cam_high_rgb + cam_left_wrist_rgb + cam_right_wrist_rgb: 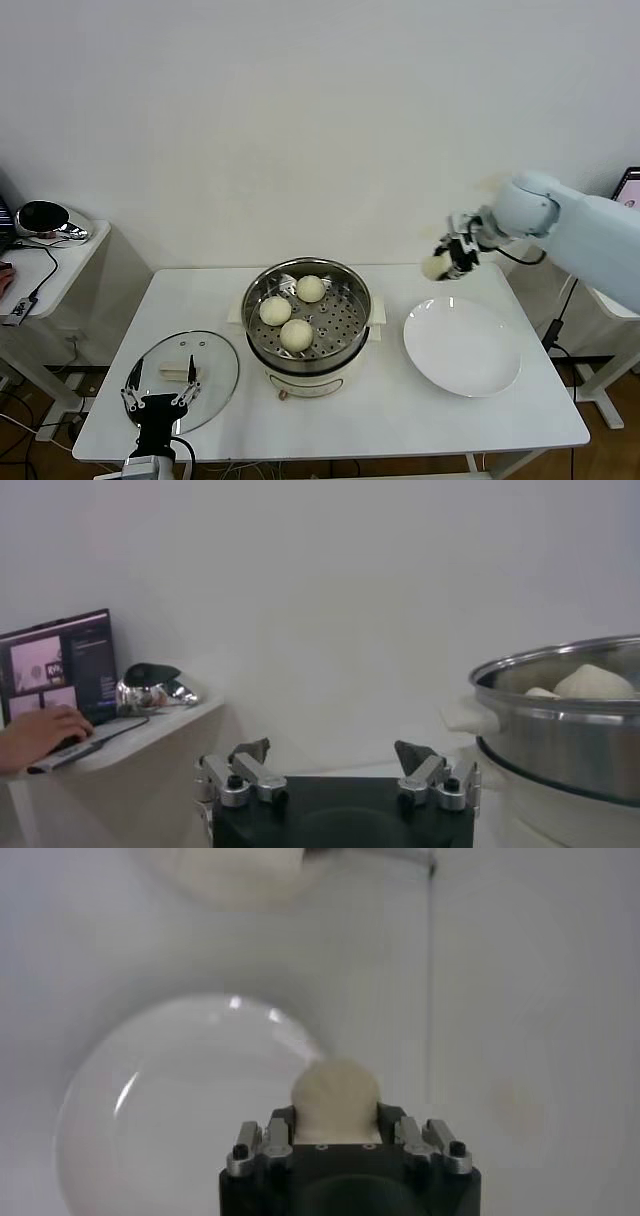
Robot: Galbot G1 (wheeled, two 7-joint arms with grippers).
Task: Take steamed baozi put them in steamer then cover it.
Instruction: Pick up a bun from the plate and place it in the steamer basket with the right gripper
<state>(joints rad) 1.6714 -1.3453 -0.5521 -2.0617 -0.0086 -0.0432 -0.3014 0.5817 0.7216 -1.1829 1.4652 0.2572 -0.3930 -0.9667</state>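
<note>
The right gripper point(447, 263) is clamped on the fourth baozi point(436, 266), holding it in the air beyond the table's point(400, 420) far right part, above and just past the white plate point(462, 347). In the right wrist view the bun point(335, 1093) sits snug between the jaws, with the plate point(170, 1108) below it bare.

The steamer point(307, 316) stands at the middle of the table, its perforated tray already holding three baozi: one at about 12 o'clock point(311, 288), one at 9 o'clock point(275, 310) and one at 6 o'clock point(296, 334). The open spot is around 3 o'clock on the tray, the side nearest the loaded arm.

To do this step well, the carry probably wants to stay high enough to clear the steel rim, then come down over that 3 o'clock gap, not over the middle, where the bun would press against its neighbours. The dough looks soft, so the squeeze should stay light, and the release is best made low over the tray so the bun does not roll.

The left gripper point(160, 388) waits at the near left corner, jaws spread wide and holding nothing, just beside the glass lid point(185, 380), which lies flat on the table with its cream handle point(180, 372) up.
</note>
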